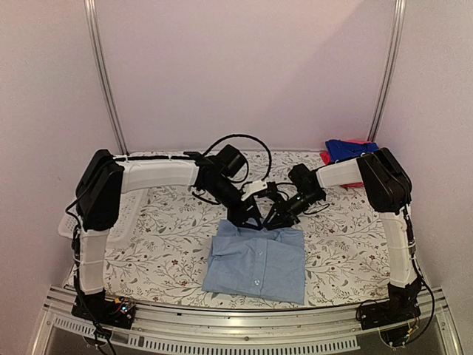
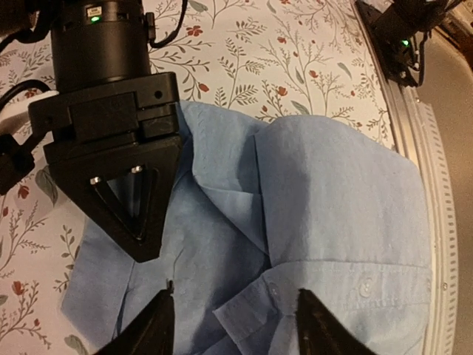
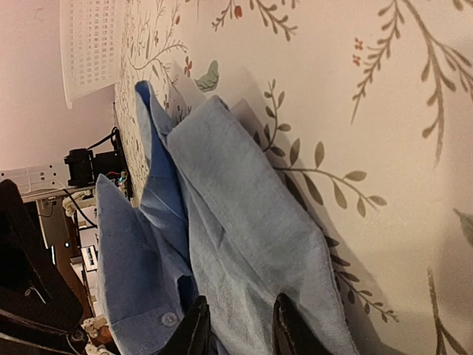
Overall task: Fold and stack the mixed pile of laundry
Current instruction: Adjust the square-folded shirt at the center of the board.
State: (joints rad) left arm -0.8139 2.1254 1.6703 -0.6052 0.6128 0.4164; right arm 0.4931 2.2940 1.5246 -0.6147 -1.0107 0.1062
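Light-blue collared shirt (image 1: 257,262) lies in the lower middle of the top view, on the floral cover (image 1: 170,244) of the counter. It is already a rough rectangle, button placket up and no sleeves sticking out. The collar end, at the rectangle's upper edge, is the untidy part: both wrist views show loose overlapping flaps there.

Both arms meet over that edge. My left pincer (image 2: 235,296) stands about half open, its fingers (image 2: 159,325) either side of the placket fold. I cannot tell whether they are pressing cloth or only straddling it. My right pincer (image 3: 238,329) is partly open with light-blue cloth in the narrow gap, so I judge it has not yet pinched the shirt's edge.

In the upper right of the top view a royal-blue shirt (image 1: 349,149) lies on a red-pink garment (image 1: 326,157), partly behind the right arm. I cannot tell whether either is folded. A white perforated basket (image 1: 68,225) sits at the left edge behind the left arm, its contents hidden.

My reading is that the task is around the middle. One shirt is mostly folded and needs its collar end finished. Nothing is stacked with it yet, and the pair at upper right may need folding.
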